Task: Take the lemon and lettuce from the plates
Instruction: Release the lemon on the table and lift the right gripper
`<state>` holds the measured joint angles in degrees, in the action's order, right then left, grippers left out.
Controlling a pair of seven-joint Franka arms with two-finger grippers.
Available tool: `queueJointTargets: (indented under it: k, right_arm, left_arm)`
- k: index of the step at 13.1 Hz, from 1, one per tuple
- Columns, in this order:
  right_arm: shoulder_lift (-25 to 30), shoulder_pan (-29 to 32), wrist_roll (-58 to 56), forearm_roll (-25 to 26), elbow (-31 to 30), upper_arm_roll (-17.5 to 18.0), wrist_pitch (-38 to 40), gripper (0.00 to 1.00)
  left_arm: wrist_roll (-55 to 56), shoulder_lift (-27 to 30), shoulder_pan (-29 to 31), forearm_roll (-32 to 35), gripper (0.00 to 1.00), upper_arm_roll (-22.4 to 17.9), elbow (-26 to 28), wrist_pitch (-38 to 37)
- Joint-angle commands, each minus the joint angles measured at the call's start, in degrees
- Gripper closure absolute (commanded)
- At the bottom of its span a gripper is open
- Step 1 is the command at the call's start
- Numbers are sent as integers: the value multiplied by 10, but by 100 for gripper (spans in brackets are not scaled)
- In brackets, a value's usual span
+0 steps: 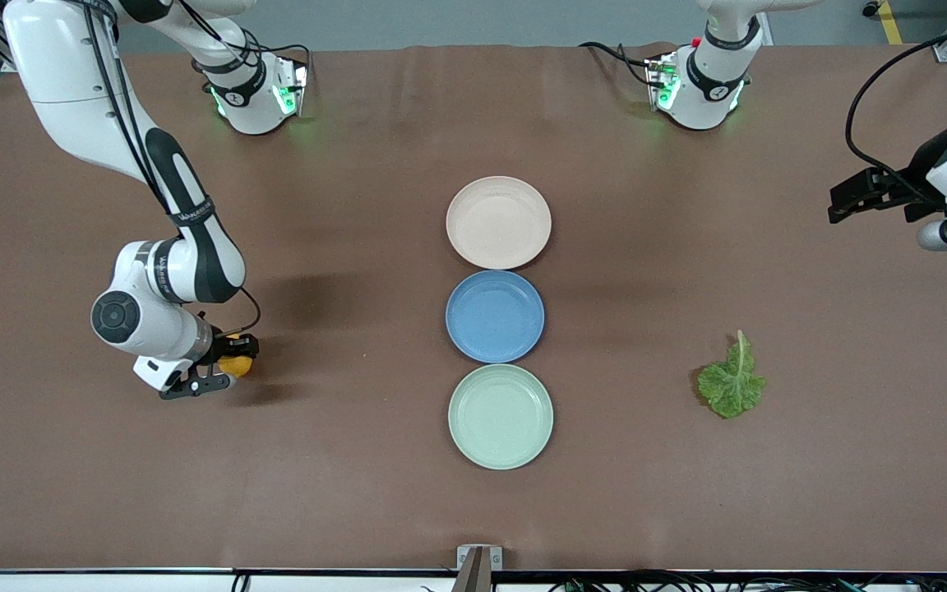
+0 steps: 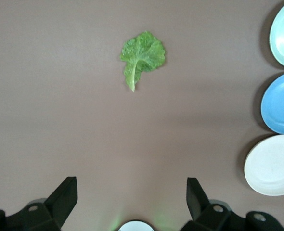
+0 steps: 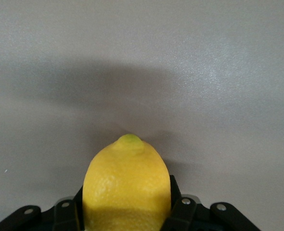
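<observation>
Nearest the front camera, the mint green plate (image 1: 500, 417) sits with nothing on it. Just above it in the row comes the blue plate (image 1: 495, 316), also bare, close beside the green one but apart from it. Farthest of the three, the pink-beige plate (image 1: 498, 222) is likewise bare and nearly meets the blue plate's rim.

Off the plates, the lettuce (image 1: 733, 381) lies flat on the brown table (image 1: 473, 510) toward the left arm's end, level with the gap between the green and blue plates, well apart from both. The lemon (image 1: 237, 364) is toward the right arm's end of the table, clamped between the fingers of the right gripper (image 1: 223, 368), low over the tabletop; the right wrist view shows its pointed tip sticking out past the fingers.

The left gripper (image 2: 131, 197) hangs over the table near its edge at the left arm's end, fingers spread wide and holding nothing.
</observation>
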<state>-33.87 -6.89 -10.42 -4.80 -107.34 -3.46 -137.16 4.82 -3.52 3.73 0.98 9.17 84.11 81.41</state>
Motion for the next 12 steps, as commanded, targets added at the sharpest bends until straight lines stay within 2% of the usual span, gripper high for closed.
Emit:
queueJointTargets:
  k: [1,5,9,12]
  right_arm:
    - [6,6,-12,-12,-5,3,-7,0]
    - [13,6,-11,-11,21,3,22,0]
    - [22,10,-7,-3,122,-2,182,0]
    - [40,13,-6,-2,199,-29,290,0]
  left_arm:
    - [-1,46,-37,-11,0,-39,47,2]
    - [2,50,-39,-12,0,-35,45,9]
    - [4,44,-35,-25,0,-35,46,11]
    - [1,41,-38,-22,0,-35,45,11]
